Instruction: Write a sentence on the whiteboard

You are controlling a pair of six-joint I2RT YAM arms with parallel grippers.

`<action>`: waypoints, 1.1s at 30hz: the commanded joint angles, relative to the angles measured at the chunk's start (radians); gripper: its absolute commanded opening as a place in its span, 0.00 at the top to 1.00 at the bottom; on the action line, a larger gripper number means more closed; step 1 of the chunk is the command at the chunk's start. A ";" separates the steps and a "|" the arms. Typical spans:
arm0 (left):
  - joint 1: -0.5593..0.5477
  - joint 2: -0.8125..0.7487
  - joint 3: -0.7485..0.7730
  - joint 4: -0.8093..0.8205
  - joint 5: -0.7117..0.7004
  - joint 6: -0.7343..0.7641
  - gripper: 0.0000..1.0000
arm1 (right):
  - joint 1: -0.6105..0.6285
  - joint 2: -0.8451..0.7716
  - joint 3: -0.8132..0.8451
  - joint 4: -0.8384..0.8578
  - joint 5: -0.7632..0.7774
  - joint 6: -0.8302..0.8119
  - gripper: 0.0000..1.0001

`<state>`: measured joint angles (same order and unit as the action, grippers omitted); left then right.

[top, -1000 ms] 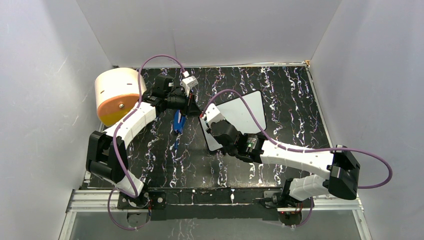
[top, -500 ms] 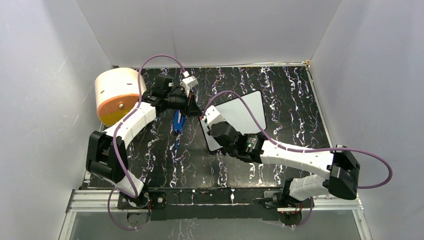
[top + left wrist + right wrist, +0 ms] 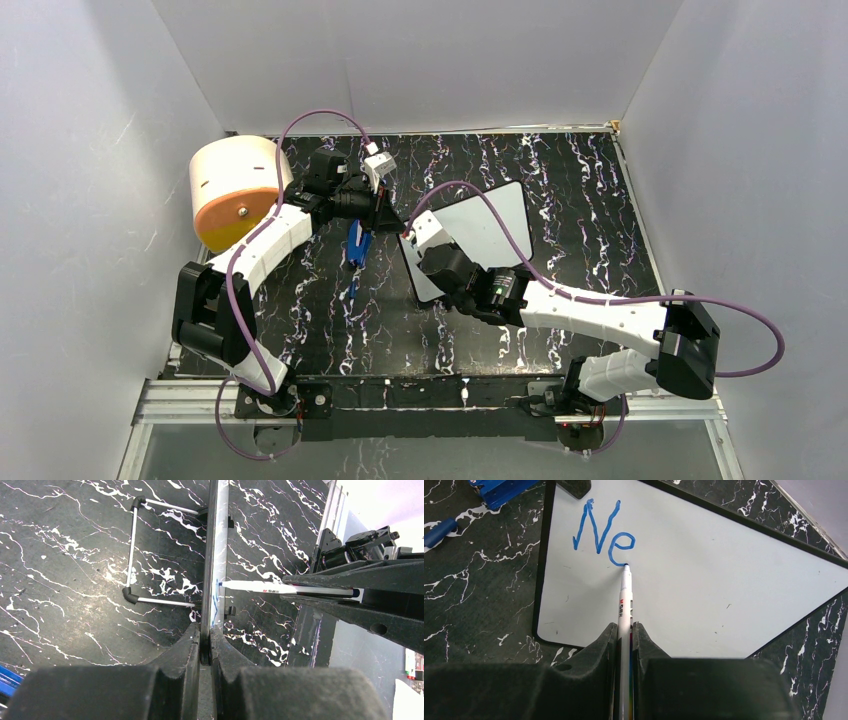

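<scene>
The sentence reads only "Ne" in blue, near one corner of the whiteboard, which sits about mid-table, a little toward the far side. I see the marker tip touching the board at the foot of the "e". My right pincer is clamped on the marker; my left pincer is clamped on the board's left edge. A blue object lies on the table just left of the board.

You have the whiteboard mid-way on the table; drum at its 9 o'clock by the left wall; small holder between them, near the board.
</scene>
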<state>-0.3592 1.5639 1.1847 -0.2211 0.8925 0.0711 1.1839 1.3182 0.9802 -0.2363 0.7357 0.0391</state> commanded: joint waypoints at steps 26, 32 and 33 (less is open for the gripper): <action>-0.004 -0.016 -0.009 -0.021 0.009 0.036 1.00 | -0.021 -0.021 0.021 0.125 0.044 -0.033 1.00; -0.004 -0.015 -0.008 -0.022 0.012 0.036 1.00 | -0.028 -0.011 0.023 0.106 0.029 -0.027 1.00; -0.004 -0.013 -0.008 -0.022 0.013 0.037 1.00 | -0.029 -0.010 0.024 0.099 0.026 -0.025 1.00</action>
<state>-0.3592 1.5639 1.1843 -0.2222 0.9009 0.0711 1.1652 1.3037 0.9798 -0.1608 0.7616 0.0189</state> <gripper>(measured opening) 0.069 0.215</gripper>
